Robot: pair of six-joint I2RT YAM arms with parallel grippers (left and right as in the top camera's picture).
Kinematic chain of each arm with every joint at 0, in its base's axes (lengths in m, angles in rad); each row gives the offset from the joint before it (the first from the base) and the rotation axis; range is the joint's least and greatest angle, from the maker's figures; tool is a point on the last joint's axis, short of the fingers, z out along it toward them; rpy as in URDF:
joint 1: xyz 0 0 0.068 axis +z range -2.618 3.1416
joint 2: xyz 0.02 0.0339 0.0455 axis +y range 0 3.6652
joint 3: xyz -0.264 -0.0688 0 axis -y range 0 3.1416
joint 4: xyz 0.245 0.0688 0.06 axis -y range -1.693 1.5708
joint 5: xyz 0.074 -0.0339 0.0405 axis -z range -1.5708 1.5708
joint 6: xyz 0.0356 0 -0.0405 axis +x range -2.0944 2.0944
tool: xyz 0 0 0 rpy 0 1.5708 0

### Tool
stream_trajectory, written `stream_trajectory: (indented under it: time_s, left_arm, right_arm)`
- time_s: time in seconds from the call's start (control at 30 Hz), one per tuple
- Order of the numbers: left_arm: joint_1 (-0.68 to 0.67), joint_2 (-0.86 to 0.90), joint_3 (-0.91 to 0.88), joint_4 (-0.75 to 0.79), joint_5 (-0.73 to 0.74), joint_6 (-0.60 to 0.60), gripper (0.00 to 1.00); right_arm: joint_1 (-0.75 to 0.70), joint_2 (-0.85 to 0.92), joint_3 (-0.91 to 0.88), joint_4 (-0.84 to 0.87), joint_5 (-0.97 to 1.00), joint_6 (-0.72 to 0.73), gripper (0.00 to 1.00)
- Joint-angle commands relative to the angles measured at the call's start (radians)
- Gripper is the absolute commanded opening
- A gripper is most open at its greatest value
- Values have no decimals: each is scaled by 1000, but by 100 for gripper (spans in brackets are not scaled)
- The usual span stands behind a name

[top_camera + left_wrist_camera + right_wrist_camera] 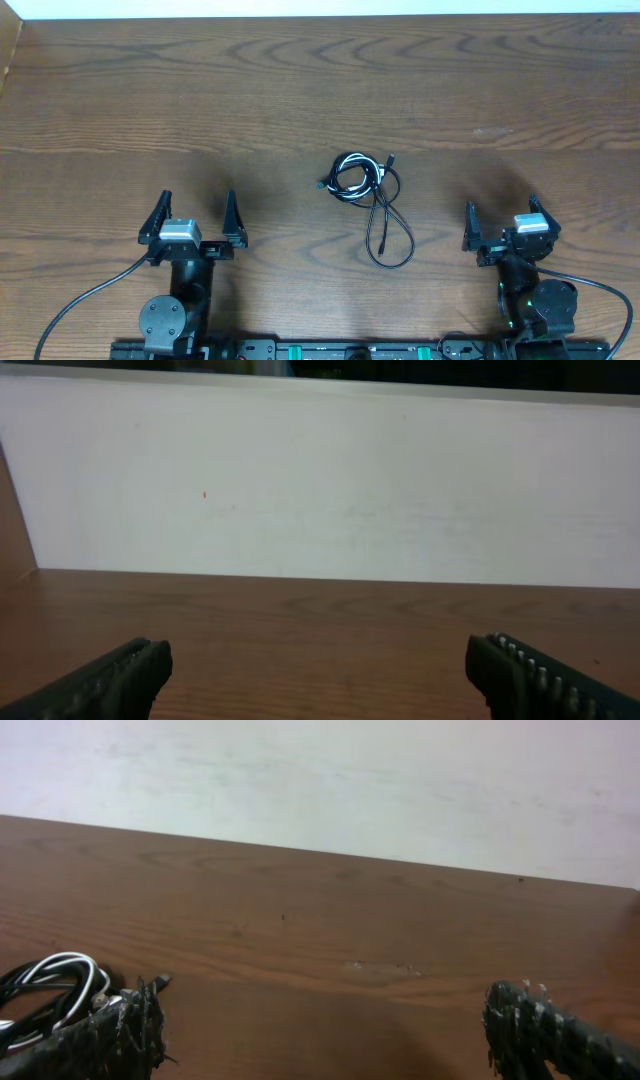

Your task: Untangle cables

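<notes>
Left end effector [197, 202] and right end effector [501, 208], both black and two-fingered, stand with fingers spread wide and hold nothing above the near side of the brown wood-grain counter [300, 80]. Between them, apart from both, lie the thin tangled cables [356, 178]. A white cord [80, 963] is coiled among black ones, and a long black loop [410, 244] trails nearer.

We list one table [200, 100], dark brown wood with wavy grain, bearing a small pale scuff [380, 967] toward its right side. Along its far edge we note a white wall [400, 490], upright and plain, with a tiny red speck [205, 494] on it.
</notes>
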Motion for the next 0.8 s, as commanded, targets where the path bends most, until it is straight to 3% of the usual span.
stream_trajectory:
  time_s: [0.0, 0.77]
  left_arm:
    - [-3, 2, 31, 2, -9, 13, 100]
    - [-3, 49, 116, 2, -17, 14, 100]
  right_arm:
    - [6, -5, -2, -4, 4, 2, 99]
    - [6, -5, -2, -4, 4, 2, 99]
